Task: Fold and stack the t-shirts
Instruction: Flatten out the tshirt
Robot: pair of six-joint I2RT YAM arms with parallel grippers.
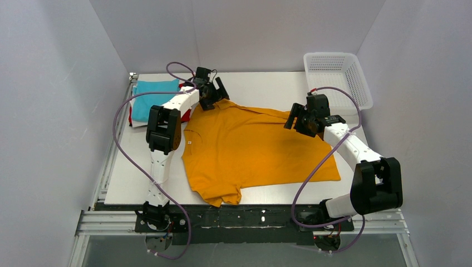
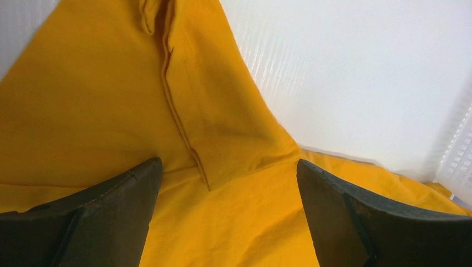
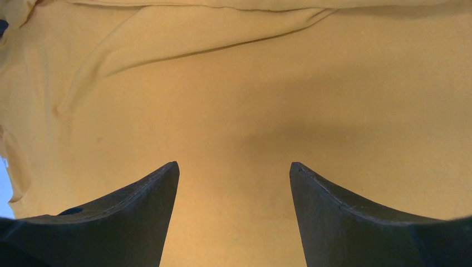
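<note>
The large mustard-orange t-shirt (image 1: 250, 150) lies spread on the white table, collar to the left. My left gripper (image 1: 214, 93) is open above the shirt's far left corner, where a sleeve lies; its wrist view shows a sleeve hem (image 2: 189, 133) between the spread fingers (image 2: 128, 206). My right gripper (image 1: 298, 119) is open above the shirt's far right part; its wrist view shows only orange cloth (image 3: 234, 111) between its fingers (image 3: 150, 206). A stack of folded shirts sits at the far left, turquoise (image 1: 153, 99) on top, with red (image 1: 185, 115) and white edges showing.
A white plastic mesh basket (image 1: 337, 75) stands at the far right corner. White walls enclose the table on three sides. The bare table (image 1: 139, 178) shows at the near left and along the far edge.
</note>
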